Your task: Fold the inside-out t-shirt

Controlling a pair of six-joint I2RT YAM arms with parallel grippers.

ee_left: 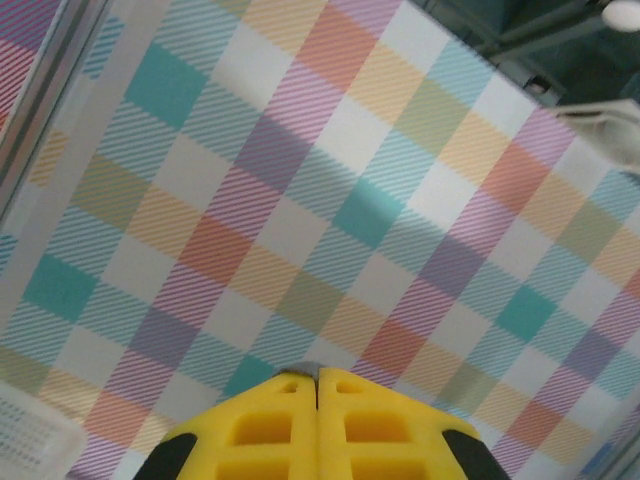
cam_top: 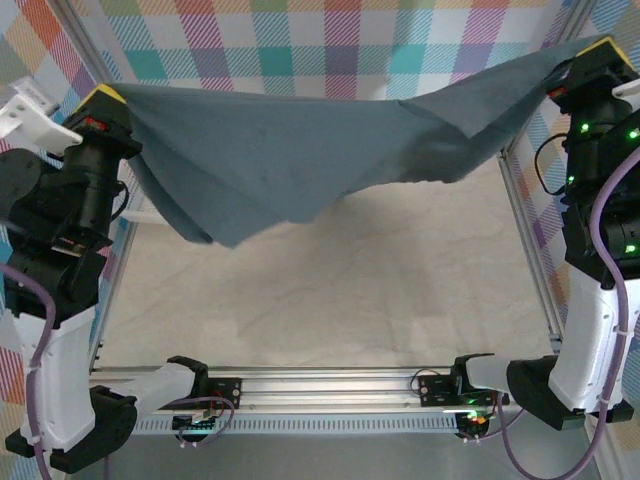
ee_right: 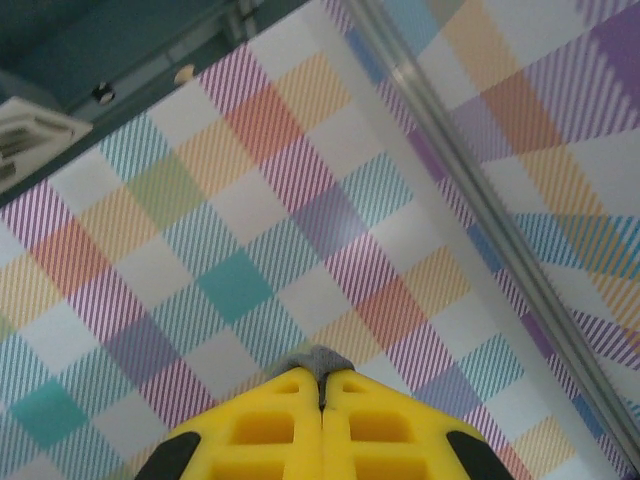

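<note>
The inside-out t-shirt (cam_top: 300,155), slate blue-grey and wrinkly, hangs stretched in the air between both arms, sagging lowest at its left part (cam_top: 225,235). My left gripper (cam_top: 103,96) is raised at the upper left, shut on one top edge of the cloth. My right gripper (cam_top: 603,45) is raised at the upper right, shut on the other end. In the left wrist view the yellow fingers meet at the left gripper (ee_left: 317,375), with a sliver of grey cloth (ee_left: 306,368) between the tips. In the right wrist view a small tuft of the t-shirt (ee_right: 318,359) pokes out of the shut right gripper (ee_right: 321,377).
The pale table surface (cam_top: 330,290) lies below the hanging cloth. A plaid backdrop (cam_top: 330,45) stands behind, aluminium frame rails run along the right side (cam_top: 525,230) and the near edge (cam_top: 330,385). Both arm bases sit on the near rail.
</note>
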